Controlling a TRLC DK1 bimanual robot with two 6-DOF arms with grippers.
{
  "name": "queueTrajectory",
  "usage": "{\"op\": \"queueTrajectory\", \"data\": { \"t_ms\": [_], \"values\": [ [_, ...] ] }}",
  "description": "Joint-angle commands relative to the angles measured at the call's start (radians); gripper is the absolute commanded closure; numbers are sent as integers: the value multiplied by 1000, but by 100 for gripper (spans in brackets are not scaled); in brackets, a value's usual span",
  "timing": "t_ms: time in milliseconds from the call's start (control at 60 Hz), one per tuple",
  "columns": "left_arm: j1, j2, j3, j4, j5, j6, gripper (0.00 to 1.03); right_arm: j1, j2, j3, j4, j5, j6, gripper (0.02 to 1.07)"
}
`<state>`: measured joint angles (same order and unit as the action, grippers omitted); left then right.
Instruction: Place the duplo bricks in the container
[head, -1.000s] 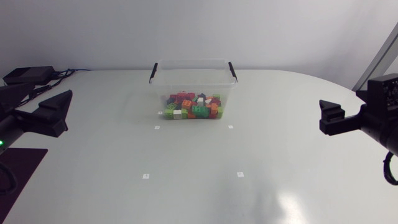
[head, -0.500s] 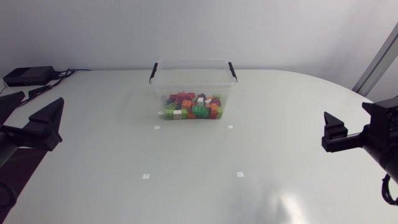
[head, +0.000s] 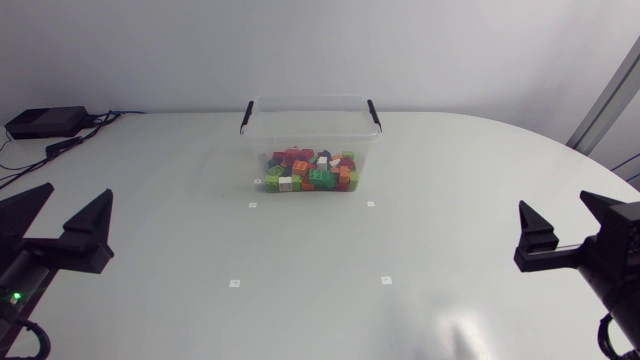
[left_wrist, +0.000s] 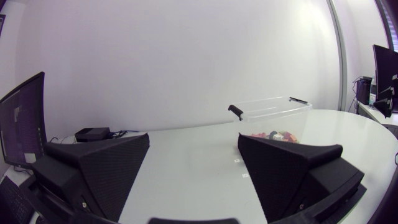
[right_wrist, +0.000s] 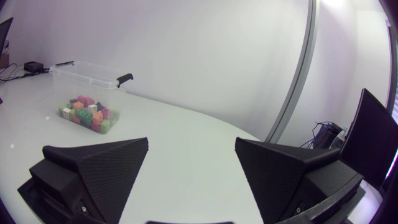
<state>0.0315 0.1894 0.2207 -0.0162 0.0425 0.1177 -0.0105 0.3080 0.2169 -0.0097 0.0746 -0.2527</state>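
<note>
A clear plastic container (head: 310, 125) with black handles stands at the table's far middle, and several coloured duplo bricks (head: 312, 171) lie inside it. Near the table's left edge my left gripper (head: 62, 222) is open and holds nothing. My right gripper (head: 565, 232) is open and empty at the right edge. From the left wrist view the container (left_wrist: 273, 112) is far ahead, to the right of the left gripper (left_wrist: 193, 171). In the right wrist view the container (right_wrist: 93, 78) and its bricks (right_wrist: 87, 112) lie far ahead of the right gripper (right_wrist: 189, 171). No loose bricks show on the table.
Four small white markers (head: 252, 205) dot the table in front of the container. A black box (head: 45, 121) with cables (head: 75, 140) sits at the table's far left corner.
Both arms have drawn back and down toward the table's side edges. Both grippers stayed open. The container and bricks have not moved.
</note>
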Motion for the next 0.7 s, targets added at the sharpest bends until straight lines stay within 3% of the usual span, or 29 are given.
{"op": "queueTrajectory", "data": {
  "t_ms": [0, 517, 683],
  "values": [
    [-8, -29, -47, 15, -12, -43, 4, 0, -44, -49, 14, -10, 57, 6],
    [-31, -189, -221, 16, -43, -118, 4, 10, -308, -217, 10, -75, 253, 6],
    [-31, -189, -221, 16, -43, -118, 4, 10, -308, -217, 10, -75, 253, 6]
  ]
}}
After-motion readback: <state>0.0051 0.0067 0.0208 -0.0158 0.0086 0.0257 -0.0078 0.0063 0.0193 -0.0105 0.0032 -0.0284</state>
